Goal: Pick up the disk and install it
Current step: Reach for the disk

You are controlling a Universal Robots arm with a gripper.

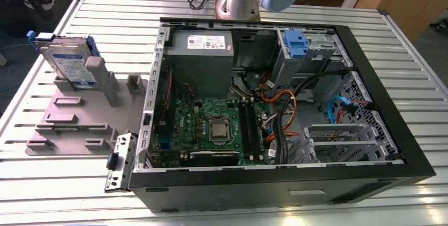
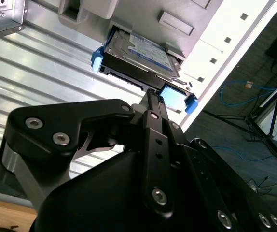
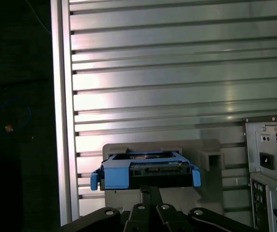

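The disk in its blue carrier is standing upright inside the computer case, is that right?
Not quite. In the exterior view the disk in its blue carrier is standing upright in the grey fixture beside the computer case, not inside it.

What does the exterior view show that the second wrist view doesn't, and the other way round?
From the exterior view: the inside of the open computer case, with its green board and grey power-supply box. From the second wrist view: the black pincer, shut, pointing towards the disk, and the dark floor. Shared: the disk standing in a grey holder on the slatted table.
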